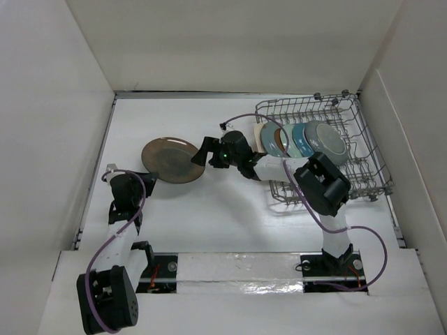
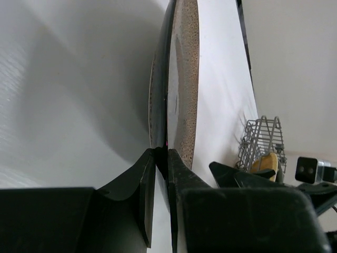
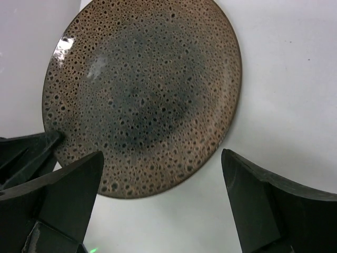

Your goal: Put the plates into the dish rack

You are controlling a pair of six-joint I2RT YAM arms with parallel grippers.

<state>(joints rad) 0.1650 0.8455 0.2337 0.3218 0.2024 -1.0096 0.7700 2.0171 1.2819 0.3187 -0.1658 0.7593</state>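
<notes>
The dark brown speckled plate (image 1: 172, 159) is left of the table's middle. My left gripper (image 1: 147, 176) is shut on its near-left rim. In the left wrist view the plate (image 2: 181, 79) shows edge-on, with the jaws pinched on its rim (image 2: 162, 158). My right gripper (image 1: 202, 151) is open at the plate's right edge, holding nothing. In the right wrist view the plate (image 3: 142, 95) fills the top, and its near edge lies between the spread fingers (image 3: 161, 154). The wire dish rack (image 1: 374, 150) at the right holds tan (image 1: 264, 138), teal (image 1: 302, 139) and grey-blue (image 1: 326, 139) plates upright.
White walls enclose the table on the left, back and right. The right arm reaches from its base (image 1: 335, 262) across the front of the rack to the plate. The rack also shows in the left wrist view (image 2: 260, 138).
</notes>
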